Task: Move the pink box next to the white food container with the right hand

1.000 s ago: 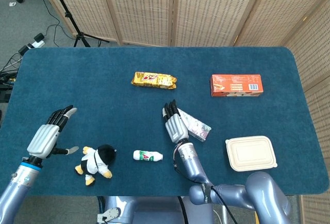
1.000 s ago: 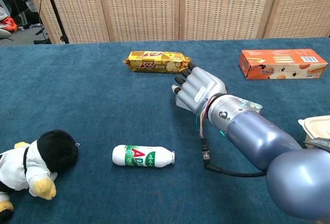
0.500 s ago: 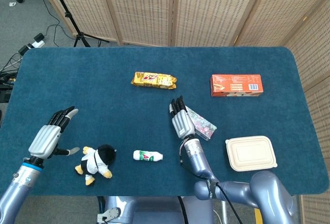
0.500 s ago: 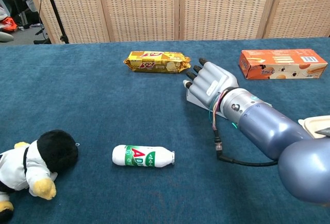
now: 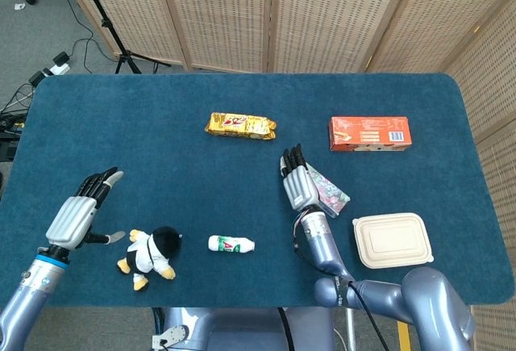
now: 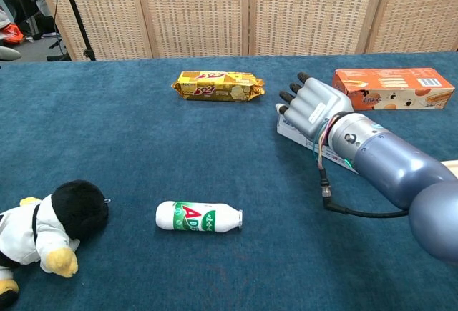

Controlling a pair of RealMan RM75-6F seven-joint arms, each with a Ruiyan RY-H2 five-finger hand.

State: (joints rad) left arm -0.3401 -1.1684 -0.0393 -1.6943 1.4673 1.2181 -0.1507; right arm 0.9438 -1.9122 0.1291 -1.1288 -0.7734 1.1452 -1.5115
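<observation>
We find the pink box (image 5: 329, 190) lying flat on the table (image 5: 161, 117), just left of the white container (image 5: 393, 240), its long axis slanting toward it. Our right hand (image 5: 300, 183) presses its left side, fingers straight and together (no grasp); the box's far side is hidden in the chest view; the left hand (image 5: 79, 210) hangs spread, well apart.
</observation>
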